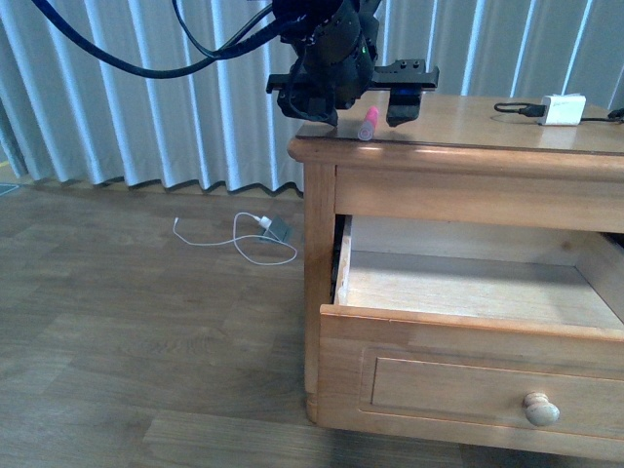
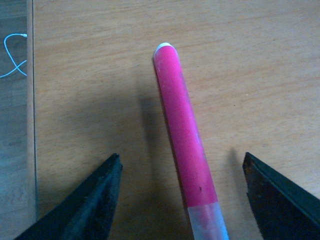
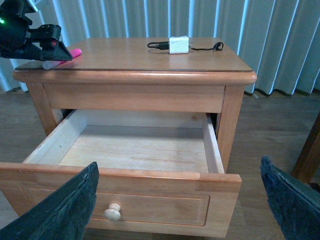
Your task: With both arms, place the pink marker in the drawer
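Front view showed the drawer (image 1: 468, 292) open below the cabinet top (image 1: 468, 127), where the left gripper (image 1: 359, 115) hung spread wide, holding nothing, astride the pink marker (image 1: 368, 124), which looked light, stiff, smooth, likely to roll, best pinched mid-barrel.

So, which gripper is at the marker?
The left gripper: its open jaws stand on both sides of the marker on the cabinet top. The right gripper hangs open before the drawer.
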Controlling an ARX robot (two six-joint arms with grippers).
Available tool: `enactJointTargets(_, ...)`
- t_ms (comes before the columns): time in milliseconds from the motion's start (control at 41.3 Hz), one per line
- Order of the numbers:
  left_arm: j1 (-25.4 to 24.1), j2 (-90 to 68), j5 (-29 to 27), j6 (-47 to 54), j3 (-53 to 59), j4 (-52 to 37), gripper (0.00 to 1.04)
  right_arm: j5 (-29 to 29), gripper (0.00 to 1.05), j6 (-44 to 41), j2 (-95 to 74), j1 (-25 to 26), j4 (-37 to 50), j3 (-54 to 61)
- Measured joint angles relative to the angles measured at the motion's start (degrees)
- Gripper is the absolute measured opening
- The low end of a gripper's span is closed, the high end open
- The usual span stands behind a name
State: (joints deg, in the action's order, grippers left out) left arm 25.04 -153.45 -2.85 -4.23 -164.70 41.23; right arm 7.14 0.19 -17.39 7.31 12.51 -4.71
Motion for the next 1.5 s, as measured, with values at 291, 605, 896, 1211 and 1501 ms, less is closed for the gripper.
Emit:
enactJointTargets(291, -0.1, -0.4, 0.1, 1.2, -0.9, 0.8, 0.31, 0.0, 0.96, 0.0, 0.0, 0.0, 0.0, 0.0)
enactJointTargets(605, -1.1, 9.9, 3.2, 1.2, 19.6, -11.3, 0.14, 0.0, 0.96, 0.0, 0.0, 0.0, 0.0, 0.0)
enactJointTargets(896, -2.8, 29.3, 11.1, 1.3, 47.7, -26.2, 0.13, 0.0, 0.96, 0.0, 0.0, 0.0, 0.0, 0.0)
enactJointTargets(1211, -2.3, 43.1, 25.0, 8.7, 71.2, -33.7, 0.13, 0.0, 0.96, 0.0, 0.0, 0.0, 0.0, 0.0)
enactJointTargets(1501, 1.7, 41.1, 24.7, 15.4, 75.7, -33.5, 0.13, 0.0, 0.96, 0.0, 0.0, 0.0, 0.0, 0.0)
